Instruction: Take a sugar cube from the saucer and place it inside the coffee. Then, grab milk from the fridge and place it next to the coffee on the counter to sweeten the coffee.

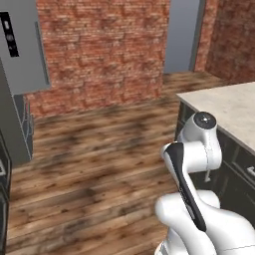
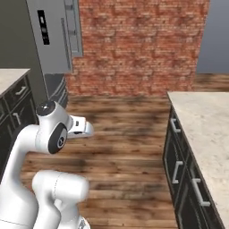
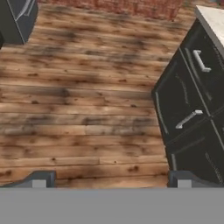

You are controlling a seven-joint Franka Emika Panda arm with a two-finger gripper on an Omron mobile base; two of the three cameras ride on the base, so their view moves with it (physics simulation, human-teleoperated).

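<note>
While our gripper (image 3: 111, 179) hangs spread and empty over the floor, we judge the fridge (image 1: 22, 60) lies ahead-left, the bench (image 1: 229, 107) right.

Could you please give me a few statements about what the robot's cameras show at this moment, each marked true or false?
1. The gripper is open, with nothing between its tips. True.
2. The hand camera looks down on a wooden floor. True.
3. The gripper holds a milk carton. False: it holds nothing.
4. The wall behind the floor is white tile. False: it is red brick.
5. The counter is beige stone over dark cabinets with silver handles. True.
</note>
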